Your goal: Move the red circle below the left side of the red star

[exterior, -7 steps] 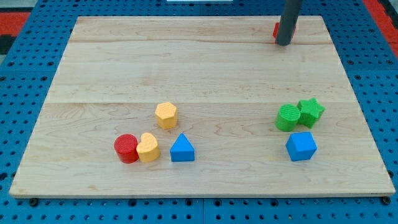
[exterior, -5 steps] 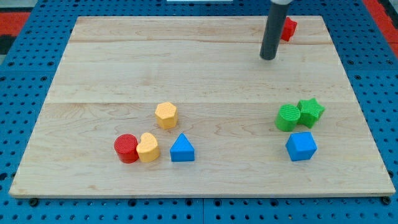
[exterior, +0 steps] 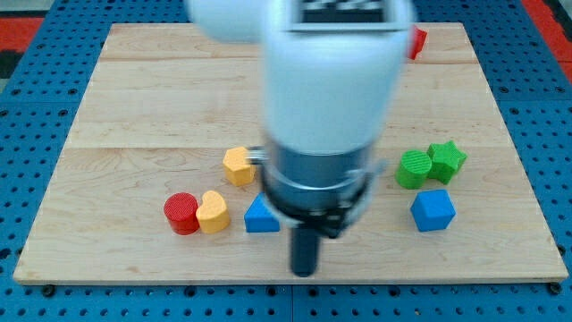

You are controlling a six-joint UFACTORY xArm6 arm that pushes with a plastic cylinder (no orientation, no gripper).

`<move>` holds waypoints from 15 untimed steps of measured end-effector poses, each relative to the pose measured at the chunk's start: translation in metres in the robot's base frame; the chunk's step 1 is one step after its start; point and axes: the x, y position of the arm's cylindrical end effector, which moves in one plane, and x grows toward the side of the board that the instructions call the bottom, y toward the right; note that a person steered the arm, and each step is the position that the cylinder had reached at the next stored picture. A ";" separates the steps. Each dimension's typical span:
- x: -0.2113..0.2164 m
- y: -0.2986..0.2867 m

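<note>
In the camera view, you see the arm's white and grey body blurred and filling the middle of the frame, with my tip [exterior: 305,271] low on the wooden worktop [exterior: 134,98], near the view's bottom edge and just below and to the right of the blue triangle [exterior: 260,216]. There is no pincer on this arm, only the rod, so there is no open or closed state to give you. The red circle [exterior: 181,213] sits at the lower left, touching the yellow heart [exterior: 213,212], well left of the tip. A yellow hexagon [exterior: 237,165] lies above them. The red star [exterior: 417,40] peeks out at the top right, only its left edge hidden by the arm. On the right you have the green circle [exterior: 414,169], green star [exterior: 446,161] and blue cube [exterior: 433,209].
</note>
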 end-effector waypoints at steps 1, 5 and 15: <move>-0.016 -0.066; -0.122 -0.132; -0.354 0.121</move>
